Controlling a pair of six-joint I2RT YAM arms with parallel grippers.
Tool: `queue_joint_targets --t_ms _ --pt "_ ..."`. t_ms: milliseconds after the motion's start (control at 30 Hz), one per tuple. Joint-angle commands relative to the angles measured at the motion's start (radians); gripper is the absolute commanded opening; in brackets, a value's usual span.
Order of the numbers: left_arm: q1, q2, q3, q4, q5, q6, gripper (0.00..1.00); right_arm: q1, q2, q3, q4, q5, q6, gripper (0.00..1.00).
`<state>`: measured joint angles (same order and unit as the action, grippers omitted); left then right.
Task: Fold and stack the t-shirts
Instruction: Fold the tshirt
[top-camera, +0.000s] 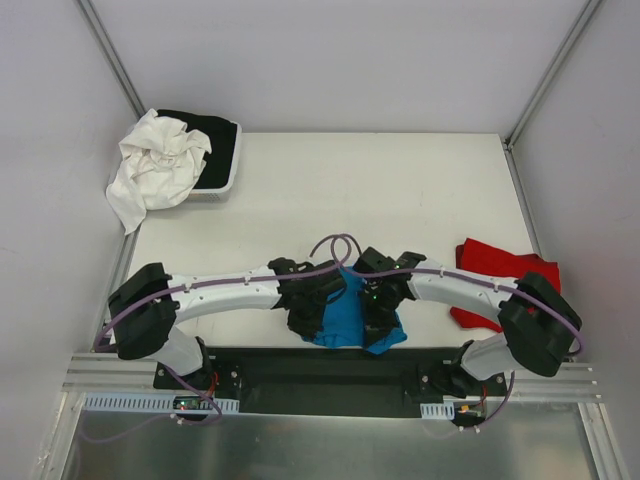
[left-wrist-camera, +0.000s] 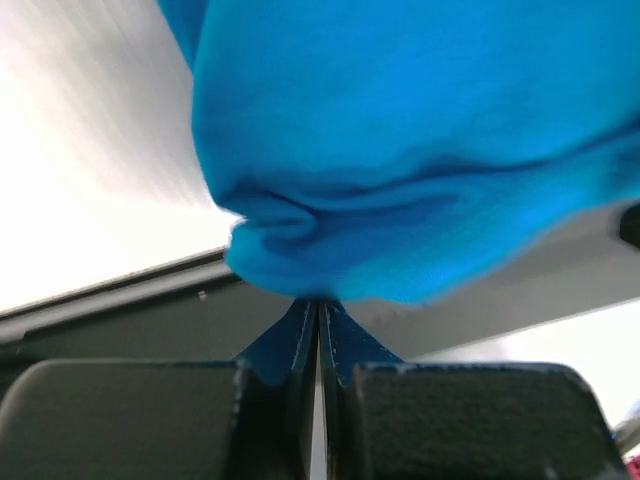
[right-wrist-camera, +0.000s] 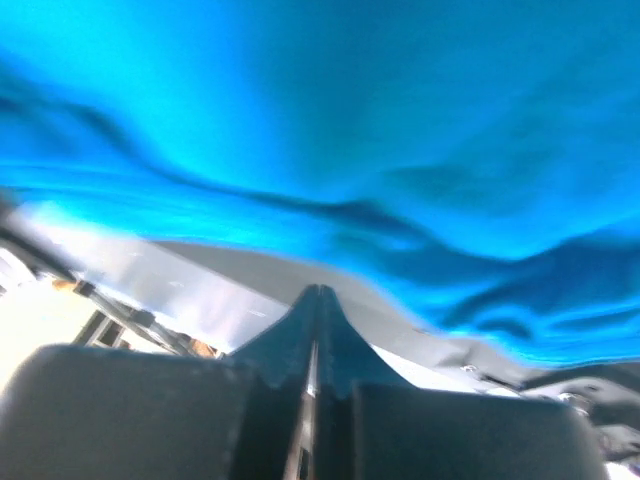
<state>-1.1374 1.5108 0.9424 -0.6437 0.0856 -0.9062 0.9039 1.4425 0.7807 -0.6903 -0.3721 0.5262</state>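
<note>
Bare tabletop (top-camera: 400, 190) lies open across the centre and upper right. A tray (top-camera: 225, 190) heaped with white cloth (top-camera: 155, 165) and black cloth (top-camera: 215, 135) blocks the upper left. The red shirt (top-camera: 500, 265) covers the right edge. The left arm (top-camera: 220, 290) and right arm (top-camera: 460, 285) crowd bottom centre over the blue shirt (top-camera: 343, 318).

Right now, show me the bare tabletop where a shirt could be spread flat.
The widest bare stretch is mid-table, bordered by the white plastic tray with crumpled white cloth far left, the red cotton t-shirt right, and the arms near. Crowded: the near edge, where the turquoise-blue t-shirt bunches between the left gripper and right gripper.
</note>
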Motion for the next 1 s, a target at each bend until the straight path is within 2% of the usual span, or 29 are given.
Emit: queue_joint_targets --t_ms 0,33,133,200,400,567,867,900,933,967 --pt "0.007 -0.015 0.251 -0.146 -0.056 0.064 0.00 -0.008 -0.062 0.170 -0.138 0.073 -0.051 0.01" --pt "0.005 -0.008 0.335 -0.187 -0.060 0.075 0.00 -0.019 -0.065 0.210 -0.168 0.078 -0.060 0.01" --pt "0.008 0.009 0.455 -0.240 -0.121 0.112 0.00 -0.052 -0.076 0.250 -0.212 0.111 -0.074 0.01" --pt "0.025 0.037 0.473 -0.243 -0.145 0.125 0.00 -0.078 -0.076 0.244 -0.218 0.125 -0.084 0.01" --pt "0.033 0.117 0.359 -0.146 -0.162 0.156 0.00 -0.175 -0.024 0.180 -0.151 0.104 -0.152 0.01" --pt "0.045 0.181 0.289 -0.039 -0.113 0.171 0.00 -0.237 0.065 0.173 -0.111 0.095 -0.222 0.01" --pt "0.090 0.233 0.219 0.036 -0.026 0.173 0.00 -0.292 0.160 0.166 -0.057 0.039 -0.273 0.02" --pt "0.093 0.224 0.243 0.035 -0.033 0.182 0.00 -0.310 0.135 0.173 -0.072 0.038 -0.276 0.09" --pt "0.097 0.210 0.259 0.015 -0.041 0.187 0.00 -0.321 0.115 0.190 -0.083 0.038 -0.284 0.32" --pt "0.102 0.180 0.280 -0.006 -0.050 0.185 0.00 -0.333 0.092 0.199 -0.095 0.042 -0.287 0.46"
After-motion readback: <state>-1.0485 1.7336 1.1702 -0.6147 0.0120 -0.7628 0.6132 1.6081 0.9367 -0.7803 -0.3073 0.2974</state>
